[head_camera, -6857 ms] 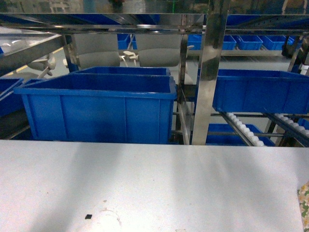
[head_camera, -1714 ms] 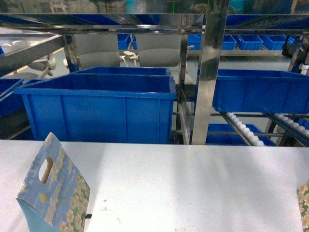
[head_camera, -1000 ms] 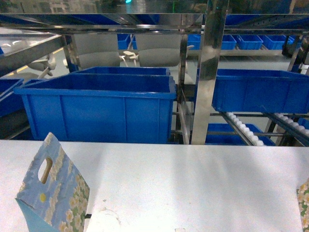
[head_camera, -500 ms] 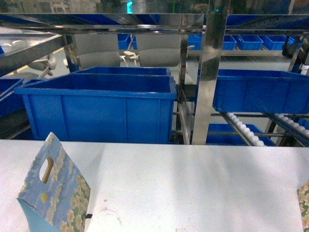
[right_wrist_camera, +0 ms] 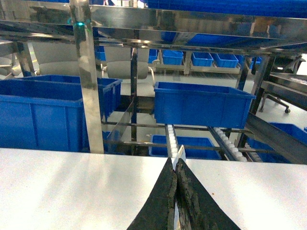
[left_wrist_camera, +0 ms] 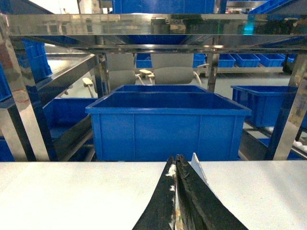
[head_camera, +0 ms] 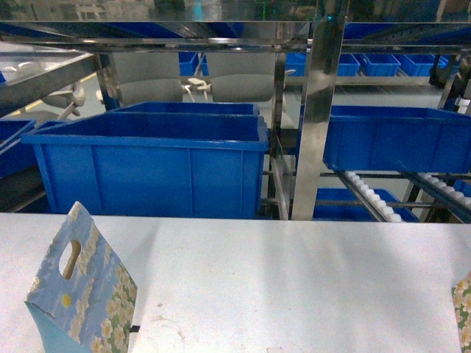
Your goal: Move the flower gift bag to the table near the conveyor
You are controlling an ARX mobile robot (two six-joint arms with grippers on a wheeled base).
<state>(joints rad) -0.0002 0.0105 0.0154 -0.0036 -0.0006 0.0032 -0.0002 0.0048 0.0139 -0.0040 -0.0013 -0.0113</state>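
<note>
The flower gift bag point(head_camera: 81, 294), pale blue with white daisies and a cut-out handle, stands tilted over the table point(head_camera: 294, 279) at the lower left of the head view. My left gripper point(left_wrist_camera: 174, 159) is shut on it; a white edge of the bag point(left_wrist_camera: 197, 168) shows beside the right finger. My right gripper point(right_wrist_camera: 175, 162) is shut on a thin white card edge point(right_wrist_camera: 181, 154), and a floral bag corner point(head_camera: 462, 309) shows at the head view's right edge. The conveyor point(head_camera: 372, 195) with white rollers slopes behind the table at the right. Neither gripper shows in the head view.
A large blue bin point(head_camera: 147, 173) sits just behind the table's far edge on the left. Another blue bin point(head_camera: 397, 143) rests on the rack at the right. A steel rack post point(head_camera: 320, 110) rises between them, under a steel shelf point(head_camera: 221, 33).
The flower gift bag was out of the head view 6.9 s ago and has come up at the lower left. Over the last second it has barely shifted.
</note>
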